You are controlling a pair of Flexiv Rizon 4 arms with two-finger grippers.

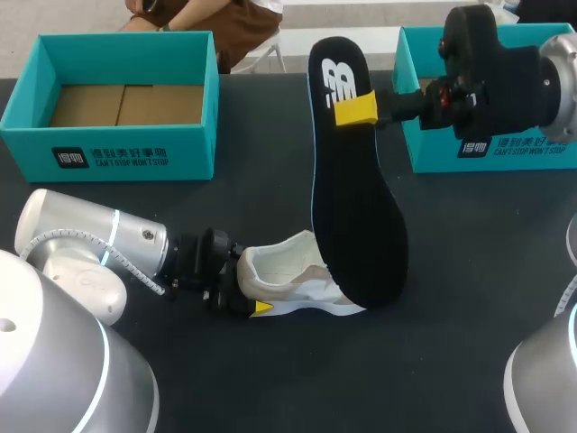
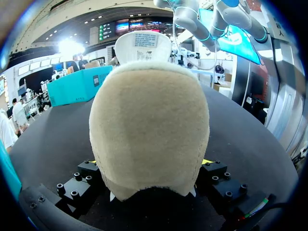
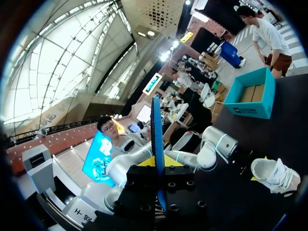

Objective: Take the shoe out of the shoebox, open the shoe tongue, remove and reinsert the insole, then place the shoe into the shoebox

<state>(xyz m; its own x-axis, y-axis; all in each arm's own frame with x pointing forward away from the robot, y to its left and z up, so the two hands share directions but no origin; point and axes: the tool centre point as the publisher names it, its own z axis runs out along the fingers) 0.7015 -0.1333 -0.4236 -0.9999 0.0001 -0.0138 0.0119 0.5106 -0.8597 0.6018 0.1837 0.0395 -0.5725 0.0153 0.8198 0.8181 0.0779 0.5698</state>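
A white and beige shoe sits upright on the black table. My left gripper grips its heel from both sides, the jaws standing wide. The shoe's tongue is pulled up, away from the heel. My right gripper is shut on the black insole near its heel end. The insole stands nearly upright, its toe end in the air well above the shoe. In the right wrist view the insole shows edge-on between the yellow tips, with the shoe far below.
An open teal shoebox with a cardboard floor stands at the back left. A second teal box stands at the back right, partly hidden by my right arm. Bare black table lies in front of the shoe.
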